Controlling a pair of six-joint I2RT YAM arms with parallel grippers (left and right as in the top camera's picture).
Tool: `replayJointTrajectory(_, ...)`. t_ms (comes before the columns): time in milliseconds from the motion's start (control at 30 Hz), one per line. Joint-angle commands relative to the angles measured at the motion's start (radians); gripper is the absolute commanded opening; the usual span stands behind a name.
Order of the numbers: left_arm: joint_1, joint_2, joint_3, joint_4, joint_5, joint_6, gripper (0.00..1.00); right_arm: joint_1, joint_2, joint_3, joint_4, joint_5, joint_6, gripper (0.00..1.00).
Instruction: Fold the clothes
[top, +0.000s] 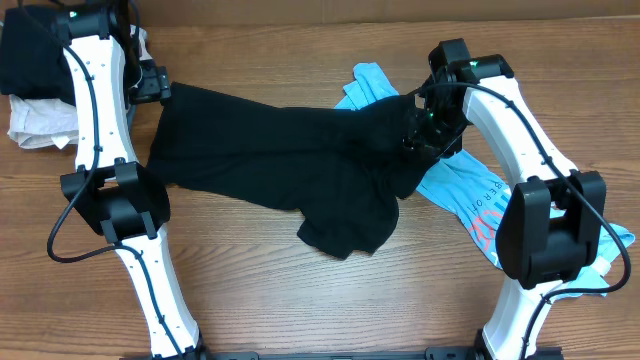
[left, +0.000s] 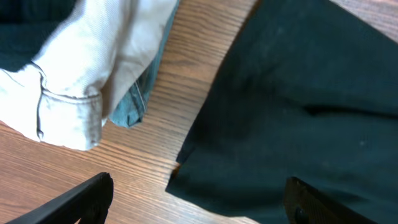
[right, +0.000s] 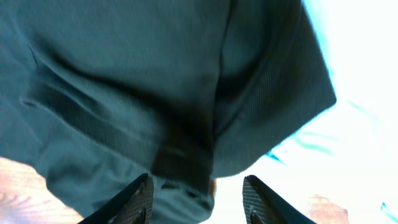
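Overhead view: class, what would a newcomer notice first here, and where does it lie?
The large black garment sprawls crumpled across the middle of the table. A light blue shirt peeks out from under its right end, near the right tool. A white cloth sits bunched at the far left edge.

A black garment (top: 270, 160) lay spread across the middle of the table (top: 300, 300), rumpled, with one bunched part trailing toward the near edge. Its right end overlapped a light blue shirt (top: 470, 200) with printing, which stretched away to the right. At the far left sat a crumpled white garment (top: 40, 125) with a bit of blue denim (left: 134, 102) under it. A dark cloth (top: 25, 50) lay behind it.
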Motion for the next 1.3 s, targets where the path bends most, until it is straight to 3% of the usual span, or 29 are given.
replayJointTrajectory(0,0.005,-0.008,0.04,-0.02,0.07,0.011,0.89,-0.003,-0.105,0.031,-0.023,-0.019,0.0,0.5)
replayJointTrajectory(133,0.007,-0.073,0.109,-0.056,0.121,0.011,0.89,-0.003,-0.229,0.031,-0.073,0.026,0.029,0.52)
replayJointTrajectory(267,0.005,-0.168,0.162,-0.084,0.12,0.039,0.9,-0.003,-0.316,0.029,-0.162,0.196,0.114,0.57)
replayJointTrajectory(500,0.005,-0.279,0.165,-0.044,0.12,0.041,0.9,-0.032,-0.319,-0.07,-0.129,0.257,0.154,0.52)
replayJointTrajectory(700,0.005,-0.275,0.164,-0.057,0.12,0.041,0.89,-0.09,-0.318,-0.278,0.073,0.219,0.158,0.51)
replayJointTrajectory(933,0.005,-0.273,0.164,-0.035,0.124,0.04,0.94,-0.15,-0.312,-0.518,0.422,0.21,0.125,0.51)
replayJointTrajectory(1267,0.005,-0.273,0.164,-0.034,0.124,0.04,0.95,-0.184,-0.23,-0.603,0.624,0.204,0.104,0.51)
